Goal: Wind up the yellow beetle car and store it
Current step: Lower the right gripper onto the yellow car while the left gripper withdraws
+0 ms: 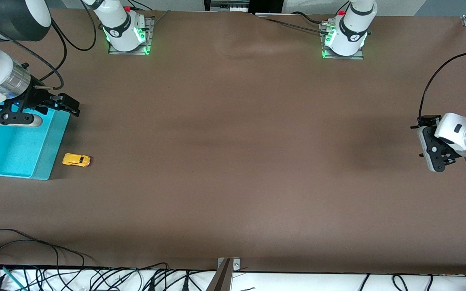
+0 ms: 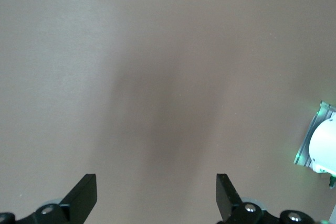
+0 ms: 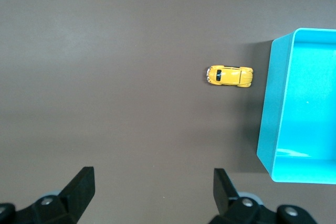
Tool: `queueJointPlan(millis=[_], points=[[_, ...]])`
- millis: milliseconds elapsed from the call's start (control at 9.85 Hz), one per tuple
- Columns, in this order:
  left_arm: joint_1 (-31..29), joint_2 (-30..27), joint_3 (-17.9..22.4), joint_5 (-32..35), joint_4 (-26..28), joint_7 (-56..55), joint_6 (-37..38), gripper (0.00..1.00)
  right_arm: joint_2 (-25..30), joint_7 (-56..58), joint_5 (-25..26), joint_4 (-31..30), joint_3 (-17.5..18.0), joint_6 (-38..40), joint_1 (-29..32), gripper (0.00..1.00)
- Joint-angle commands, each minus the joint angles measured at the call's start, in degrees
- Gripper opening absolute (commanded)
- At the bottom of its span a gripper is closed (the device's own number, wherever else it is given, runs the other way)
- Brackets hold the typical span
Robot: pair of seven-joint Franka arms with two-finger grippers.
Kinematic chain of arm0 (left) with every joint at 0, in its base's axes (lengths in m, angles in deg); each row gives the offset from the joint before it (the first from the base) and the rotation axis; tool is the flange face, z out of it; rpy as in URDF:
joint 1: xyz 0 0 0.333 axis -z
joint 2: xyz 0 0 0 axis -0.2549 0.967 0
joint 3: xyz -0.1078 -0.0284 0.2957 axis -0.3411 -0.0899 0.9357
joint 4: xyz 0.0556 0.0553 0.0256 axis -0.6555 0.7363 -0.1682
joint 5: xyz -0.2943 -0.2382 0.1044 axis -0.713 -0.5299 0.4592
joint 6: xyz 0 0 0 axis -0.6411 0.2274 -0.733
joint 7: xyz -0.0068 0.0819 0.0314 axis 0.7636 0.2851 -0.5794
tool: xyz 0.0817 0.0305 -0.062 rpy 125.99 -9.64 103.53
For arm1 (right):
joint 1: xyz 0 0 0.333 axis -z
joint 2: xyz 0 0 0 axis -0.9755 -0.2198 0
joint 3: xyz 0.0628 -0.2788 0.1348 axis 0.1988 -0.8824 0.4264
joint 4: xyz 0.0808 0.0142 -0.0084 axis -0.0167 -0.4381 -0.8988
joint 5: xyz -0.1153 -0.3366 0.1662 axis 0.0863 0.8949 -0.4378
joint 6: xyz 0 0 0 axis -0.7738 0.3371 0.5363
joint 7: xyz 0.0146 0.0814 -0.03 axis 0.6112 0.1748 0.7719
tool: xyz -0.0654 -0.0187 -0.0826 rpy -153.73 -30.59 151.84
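A: Brown surface (image 1: 233, 161), wide and bare mid-span; cables along its near edge. Turquoise bin (image 1: 10, 149) at the right arm's end.

B: Yellow beetle car (image 1: 76, 160) on the surface just beside the bin. Right end effector (image 1: 69, 106) over the bin's corner, released. Left end effector (image 2: 156, 195) moves, released; its wrist view shows only surface.
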Motion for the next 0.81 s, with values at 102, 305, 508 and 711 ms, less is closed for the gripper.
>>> queueJointPlan(millis=[102,305,508,711], points=[[0.5,-4.1,-2.8,-1.1,-0.9,-14.1,1.6,1.00,-3.4,12.4,0.3,0.9,-0.5,0.8,0.6,1.00],[0.5,-5.6,-6.8,-1.1,-0.9,-28.3,4.1,1.00,-5.4,25.5,0.6,0.9,-2.4,0.6,1.1,1.00],[0.4,-7.0,-10.2,-1.1,-1.0,-40.5,4.6,1.00,-9.1,42.7,0.7,0.6,-5.2,-2.5,1.1,1.00],[0.5,-7.1,-11.6,-1.2,-1.1,-48.3,4.5,1.00,-12.9,61.8,0.3,0.4,-7.9,-8.5,1.2,1.00]])
